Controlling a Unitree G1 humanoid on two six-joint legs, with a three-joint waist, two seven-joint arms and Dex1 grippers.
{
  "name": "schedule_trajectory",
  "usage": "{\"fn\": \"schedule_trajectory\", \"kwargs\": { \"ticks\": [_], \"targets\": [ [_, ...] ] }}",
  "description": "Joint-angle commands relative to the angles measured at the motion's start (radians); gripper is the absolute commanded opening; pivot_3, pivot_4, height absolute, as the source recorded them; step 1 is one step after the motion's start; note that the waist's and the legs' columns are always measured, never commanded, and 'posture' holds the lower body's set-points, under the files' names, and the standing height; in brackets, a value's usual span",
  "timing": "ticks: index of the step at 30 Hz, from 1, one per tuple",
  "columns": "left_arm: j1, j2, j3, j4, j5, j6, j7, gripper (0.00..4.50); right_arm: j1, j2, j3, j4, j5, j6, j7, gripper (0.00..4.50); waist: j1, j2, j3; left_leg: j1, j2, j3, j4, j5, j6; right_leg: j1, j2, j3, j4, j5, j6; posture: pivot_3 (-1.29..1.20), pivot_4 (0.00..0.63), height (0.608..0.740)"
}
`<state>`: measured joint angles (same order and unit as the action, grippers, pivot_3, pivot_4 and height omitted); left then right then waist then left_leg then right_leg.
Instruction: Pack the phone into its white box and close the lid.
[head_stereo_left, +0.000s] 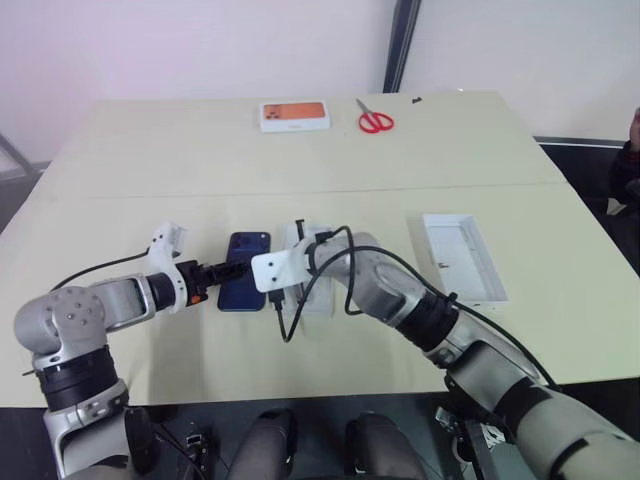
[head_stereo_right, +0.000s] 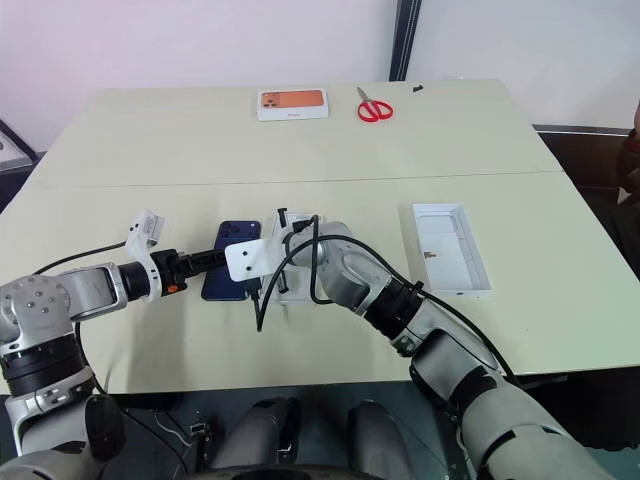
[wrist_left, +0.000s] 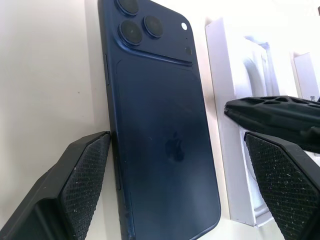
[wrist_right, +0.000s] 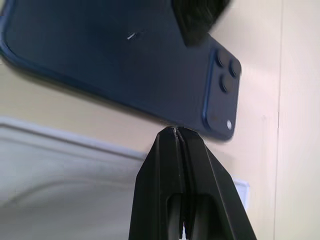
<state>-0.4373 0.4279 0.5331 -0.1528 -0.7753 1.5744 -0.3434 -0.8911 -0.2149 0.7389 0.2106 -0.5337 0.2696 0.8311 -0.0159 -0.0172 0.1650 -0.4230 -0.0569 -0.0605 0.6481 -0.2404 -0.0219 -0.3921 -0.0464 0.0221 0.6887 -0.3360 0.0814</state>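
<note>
Fingers of left gripper (wrist_left: 180, 185) spread wide, straddling the phone (head_stereo_left: 245, 270), which lies camera side up on the tabletop (head_stereo_left: 200, 170). Right gripper (wrist_right: 178, 132) pinched shut, tip just beside phone's edge, its arm crossing over the white box (head_stereo_left: 318, 290). Lid (head_stereo_left: 462, 258) open-side up, well apart; scissors (head_stereo_left: 375, 120) far off.

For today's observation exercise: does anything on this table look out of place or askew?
Nothing looks spilled or damaged. The phone lies face down beside the white box, not yet inside; the lid sits apart.
</note>
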Motion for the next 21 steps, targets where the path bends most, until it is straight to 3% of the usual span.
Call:
{"fn": "schedule_trajectory", "kwargs": {
  "ticks": [1,11,21],
  "targets": [
    [0.023,-0.020,-0.011,-0.005,-0.009,0.040,-0.004,4.50,-0.050,0.008,0.028,0.037,-0.037,-0.063,0.023,0.06,0.000,0.000,0.000,0.000,0.000,0.000,0.000,0.000,0.000,0.000,0.000,0.000,0.000,0.000,0.000,0.00,0.150,0.740],
    [0.029,-0.032,-0.009,-0.017,-0.009,0.032,-0.014,4.50,-0.124,0.029,0.069,0.179,-0.096,-0.247,0.042,0.06,0.000,0.000,0.000,0.001,0.000,0.000,0.000,0.000,0.000,0.001,0.000,0.000,0.000,0.000,0.000,0.00,0.150,0.740],
    [0.032,-0.057,-0.007,-0.038,-0.033,0.040,-0.018,4.50,-0.066,0.086,0.007,0.166,-0.050,-0.239,0.059,0.06,-0.003,0.000,0.000,0.004,0.000,0.000,-0.001,0.000,0.000,0.003,0.000,0.000,0.000,0.000,0.000,0.00,0.150,0.740]
  ]
}}
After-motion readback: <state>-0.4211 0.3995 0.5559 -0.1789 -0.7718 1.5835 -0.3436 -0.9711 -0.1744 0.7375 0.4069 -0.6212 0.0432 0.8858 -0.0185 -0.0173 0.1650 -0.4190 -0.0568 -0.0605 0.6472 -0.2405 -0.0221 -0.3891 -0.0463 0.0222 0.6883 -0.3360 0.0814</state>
